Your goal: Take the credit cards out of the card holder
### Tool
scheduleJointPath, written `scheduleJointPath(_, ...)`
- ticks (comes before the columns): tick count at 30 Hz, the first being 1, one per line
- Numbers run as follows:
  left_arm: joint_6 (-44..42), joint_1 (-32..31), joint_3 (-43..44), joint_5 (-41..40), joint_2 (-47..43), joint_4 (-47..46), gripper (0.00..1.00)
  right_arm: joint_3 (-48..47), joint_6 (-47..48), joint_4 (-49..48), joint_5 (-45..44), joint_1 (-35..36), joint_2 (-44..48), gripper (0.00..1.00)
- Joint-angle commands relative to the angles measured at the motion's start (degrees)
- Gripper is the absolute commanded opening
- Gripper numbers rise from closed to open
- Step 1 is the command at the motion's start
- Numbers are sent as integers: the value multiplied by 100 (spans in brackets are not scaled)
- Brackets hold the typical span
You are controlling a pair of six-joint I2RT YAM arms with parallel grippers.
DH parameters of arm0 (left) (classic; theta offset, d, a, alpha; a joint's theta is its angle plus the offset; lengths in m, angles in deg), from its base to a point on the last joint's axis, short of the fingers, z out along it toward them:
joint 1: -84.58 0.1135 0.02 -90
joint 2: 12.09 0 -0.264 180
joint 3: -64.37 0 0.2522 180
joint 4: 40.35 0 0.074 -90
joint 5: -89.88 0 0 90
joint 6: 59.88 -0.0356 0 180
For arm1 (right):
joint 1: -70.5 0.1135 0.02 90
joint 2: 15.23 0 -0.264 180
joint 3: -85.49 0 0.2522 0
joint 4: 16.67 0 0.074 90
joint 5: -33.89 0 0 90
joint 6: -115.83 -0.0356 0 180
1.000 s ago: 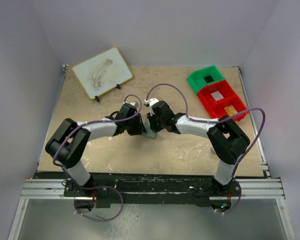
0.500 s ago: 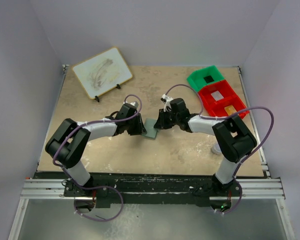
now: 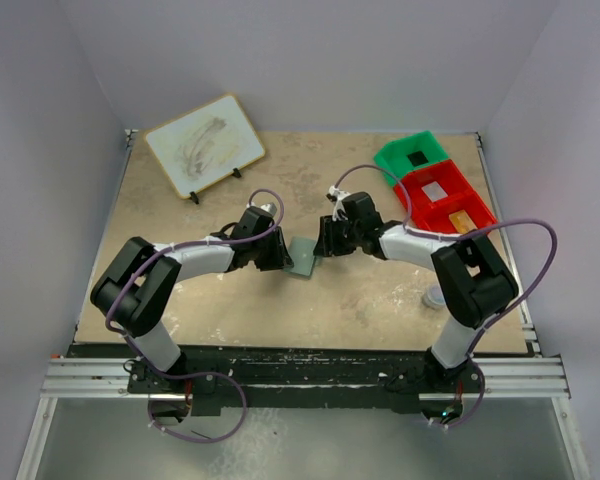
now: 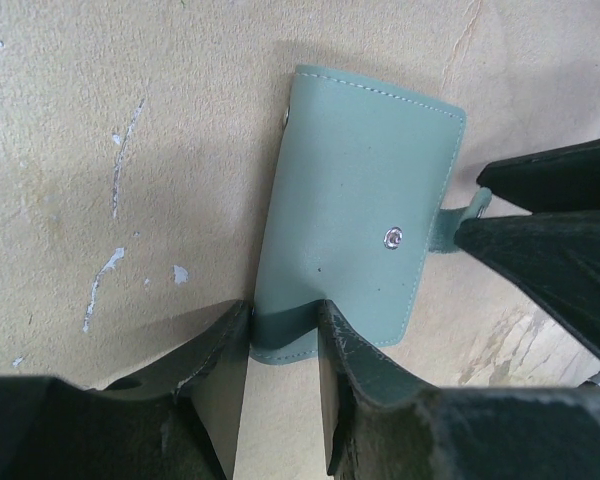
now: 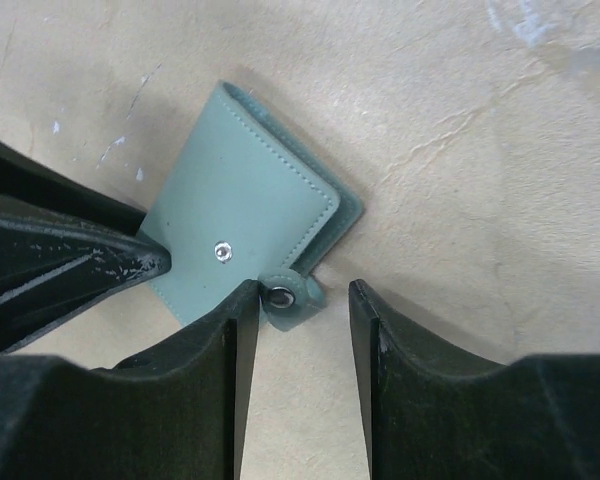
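The card holder (image 3: pixel 303 258) is a grey-green wallet at mid-table, folded shut, so the credit cards are hidden. My left gripper (image 3: pixel 283 255) is shut on its near-left end. In the left wrist view the holder (image 4: pixel 365 210) runs away from the gripper (image 4: pixel 285 315), snap stud showing. My right gripper (image 3: pixel 322 245) stands open at the other end. In the right wrist view the unsnapped strap tab (image 5: pixel 290 297) lies between the open jaws of that gripper (image 5: pixel 302 290), against the left finger, with the holder (image 5: pixel 245 215) beyond.
A white board with a sketch (image 3: pixel 204 143) leans on a stand at the back left. A green bin (image 3: pixel 412 157) and red bins (image 3: pixel 445 203) holding small flat items sit at the back right. A small pale object (image 3: pixel 435 297) lies by the right arm.
The right gripper has drawn back to the right from the holder and opened, letting go of the strap. The left gripper has kept its hold without moving.
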State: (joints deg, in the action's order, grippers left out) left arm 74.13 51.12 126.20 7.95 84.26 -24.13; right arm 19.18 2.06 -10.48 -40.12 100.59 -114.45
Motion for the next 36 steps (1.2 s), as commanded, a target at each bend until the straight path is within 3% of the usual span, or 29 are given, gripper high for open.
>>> scheduleJointPath(1,-112,-20,-101,-202,-22,422,29,-594,22,771,-500,21,75,45)
scheduleJointPath(18,-129,-21,-11,-180,-63,495,30,-1209,-715,1341,-770,389,-39,47)
scheduleJointPath(20,-125,-20,-9,-184,-60,501,30,-1402,-710,1558,-1022,474,-148,51)
scheduleJointPath(22,-127,-21,-2,-180,-61,501,30,-1603,-646,1808,-1145,548,-300,66)
scheduleJointPath(23,-121,-21,9,-175,-64,501,30,-1719,-631,1939,-1289,581,-387,67)
scheduleJointPath(29,-129,-21,44,-186,-65,527,30,-2070,-651,2414,-2005,820,-752,66)
scheduleJointPath(36,-138,-21,44,-201,-75,545,30,-1892,-812,2571,-2236,846,-581,58)
